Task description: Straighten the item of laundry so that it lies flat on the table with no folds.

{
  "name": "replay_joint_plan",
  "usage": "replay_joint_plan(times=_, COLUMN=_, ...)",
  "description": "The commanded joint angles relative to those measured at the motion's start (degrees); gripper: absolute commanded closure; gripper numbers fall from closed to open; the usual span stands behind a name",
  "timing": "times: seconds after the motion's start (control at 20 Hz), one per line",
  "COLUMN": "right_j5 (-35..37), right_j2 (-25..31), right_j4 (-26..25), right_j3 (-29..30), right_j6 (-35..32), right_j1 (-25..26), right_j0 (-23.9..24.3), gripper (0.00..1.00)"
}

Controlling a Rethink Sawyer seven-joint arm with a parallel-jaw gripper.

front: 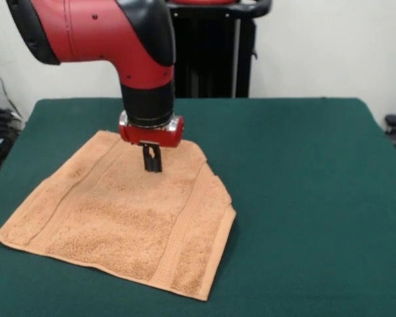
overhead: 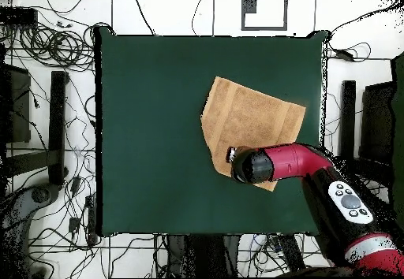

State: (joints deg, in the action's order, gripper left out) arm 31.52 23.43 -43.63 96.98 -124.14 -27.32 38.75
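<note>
- Even, soft indoor light fell on the dark green felt table [front: 303, 172].
- The peach terry-cloth towel [front: 119, 224] cast a faint shadow at its right edge.
- No glare showed.

You will find no legible text, label, brand, number or sign in either view.

Front camera low across table [front: 303, 172]; overhead looks straight down

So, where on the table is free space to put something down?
In the overhead view, the table is bare green left of the towel, up to its left edge, and also along its top and bottom edges. It is crowded only at the towel, where the gripper hangs.
</note>
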Motion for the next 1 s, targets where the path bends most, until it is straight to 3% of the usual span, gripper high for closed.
replay_joint_plan(times=0.05, right_j5=-5.6, right_j2=-4.9, right_j4=-3.8, right_j3=0.5, right_j6=-4.7, right_j1=-1.9, right_j0=-4.6, gripper=1.00)
replay_joint_plan(times=1.0, right_j5=-8.2, right_j2=-9.8, right_j4=0.6, right_j3=-0.8, right_j6=-6.3, right_j1=0.5, right_j0=-11.1, gripper=1.00)
